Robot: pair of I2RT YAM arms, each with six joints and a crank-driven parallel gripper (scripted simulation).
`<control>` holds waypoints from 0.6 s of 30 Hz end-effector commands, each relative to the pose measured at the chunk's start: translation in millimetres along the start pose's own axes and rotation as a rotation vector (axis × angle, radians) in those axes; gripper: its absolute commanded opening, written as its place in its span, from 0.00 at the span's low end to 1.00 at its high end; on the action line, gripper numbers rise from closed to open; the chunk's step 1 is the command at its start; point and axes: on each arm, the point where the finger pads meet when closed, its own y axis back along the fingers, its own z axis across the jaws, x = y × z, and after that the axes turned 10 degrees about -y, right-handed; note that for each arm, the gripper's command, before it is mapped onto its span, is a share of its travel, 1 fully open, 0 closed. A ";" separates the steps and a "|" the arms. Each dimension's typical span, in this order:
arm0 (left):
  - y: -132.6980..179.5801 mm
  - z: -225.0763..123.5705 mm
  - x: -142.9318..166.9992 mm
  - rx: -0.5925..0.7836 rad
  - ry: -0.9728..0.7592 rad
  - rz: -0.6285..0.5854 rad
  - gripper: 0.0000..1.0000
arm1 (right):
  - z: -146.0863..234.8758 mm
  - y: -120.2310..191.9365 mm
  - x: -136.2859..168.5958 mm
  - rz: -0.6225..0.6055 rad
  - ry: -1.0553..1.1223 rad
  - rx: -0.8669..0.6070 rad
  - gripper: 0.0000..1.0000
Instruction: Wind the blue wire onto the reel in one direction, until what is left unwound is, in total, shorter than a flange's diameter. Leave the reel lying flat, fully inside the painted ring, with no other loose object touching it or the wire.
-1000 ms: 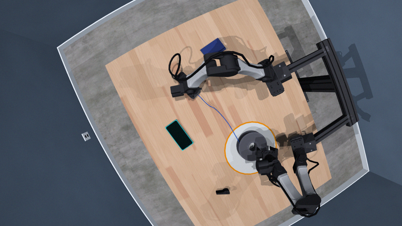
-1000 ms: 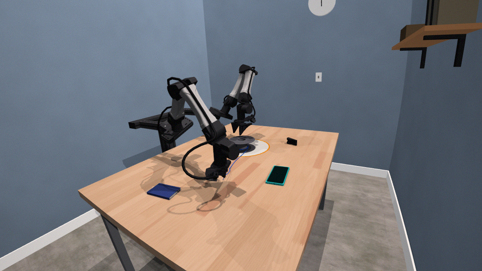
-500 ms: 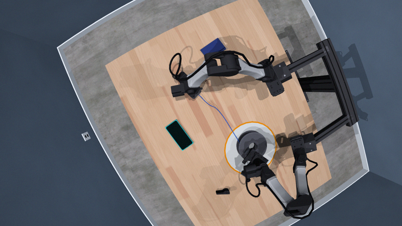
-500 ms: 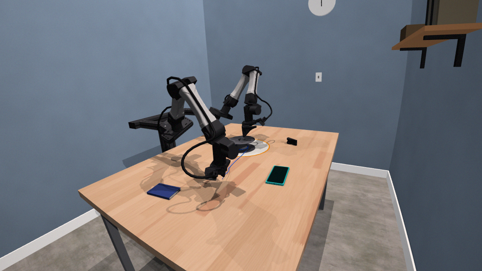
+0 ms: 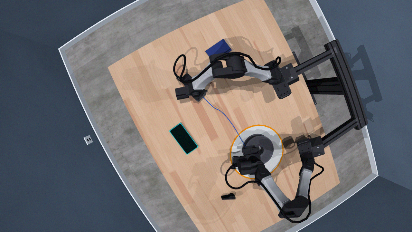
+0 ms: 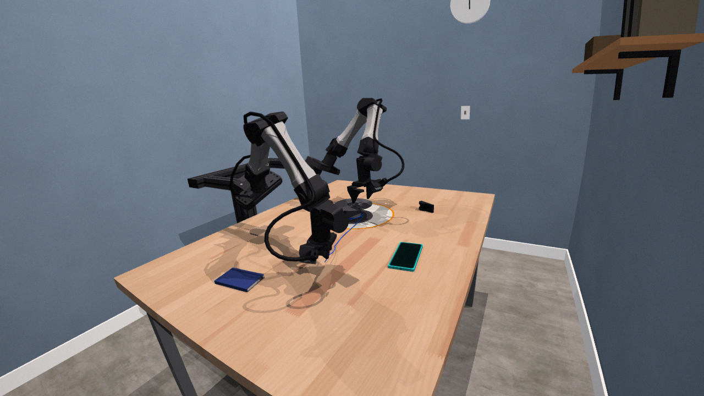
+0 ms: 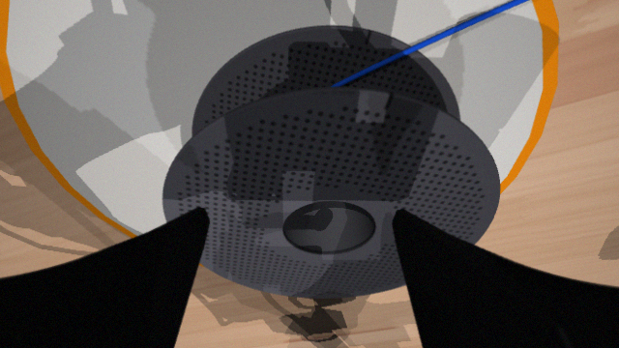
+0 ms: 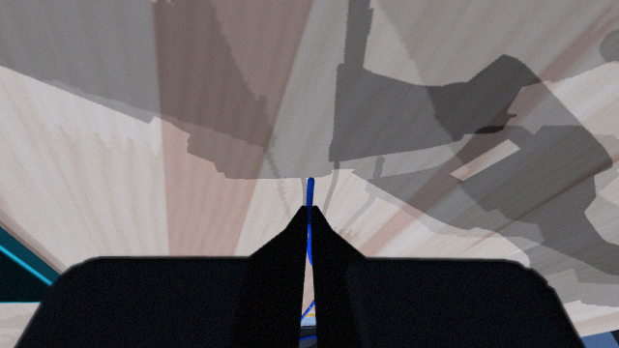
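At the far end of the table [image 5: 149, 72] [image 6: 394, 320] [image 7: 580, 169] [image 8: 203, 232] in the exterior view, the reel [image 5: 266, 144] [image 6: 361, 202] [image 7: 334, 145] [image 8: 308, 333] lies flat w/ its 2 round dark sides one over the other. It looks to be all inside the painted ring [image 5: 283, 149] [image 6: 393, 215] [image 7: 550, 72] [image 8: 309, 315], which has an orange edge. L gripper [image 5: 251, 149] [image 6: 361, 199] [image 7: 301, 213] is over the reel, fingers wide, w/ nothing in them. The reel's mid hole shows btwn the tips in the left wrist view; can't tell if they touch the top.

Blue wire [image 5: 227, 116] [image 6: 339, 241] [image 7: 435, 39] [image 8: 310, 193] comes out btwn the reel's 2 sides & runs to the near side, w/ a small bend on the way. R gripper [image 5: 201, 96] [image 6: 324, 257] [image 8: 309, 208] is pinched narrow, holding the wire close to its end; a short bit pokes past the tips. The loose part is a lot longer than the reel is wide, so winding isn't done.

The phone [image 5: 183, 138] [image 6: 406, 256] [image 8: 14, 285], black w/ a teal edge, lies to the right of the wire in the exterior view. The blue book [image 5: 218, 49] [image 6: 238, 279] [image 8: 597, 340] is near left, & the small black clip [image 5: 228, 196] [image 6: 426, 207] is far right. All 3 are apart from reel & wire.

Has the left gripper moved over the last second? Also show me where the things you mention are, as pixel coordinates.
Yes: in the top view, the left gripper [image 5: 251, 149] [image 6: 361, 199] [image 7: 301, 214] went leftward across the painted ring [image 5: 259, 124] [image 6: 393, 214] [image 7: 550, 63] [image 8: 310, 315].
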 end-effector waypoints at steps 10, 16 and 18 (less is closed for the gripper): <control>1.7 -24.4 -26.1 0.031 -0.866 0.000 0.97 | 9.1 8.8 -7.3 -0.024 -0.008 -0.050 0.00; 1.4 -30.8 -28.8 0.046 -1.236 0.009 0.97 | 8.4 8.3 -7.7 -0.024 -0.011 -0.050 0.00; 1.4 -30.8 -28.8 0.046 -1.236 0.009 0.97 | 8.4 8.3 -7.7 -0.024 -0.011 -0.050 0.00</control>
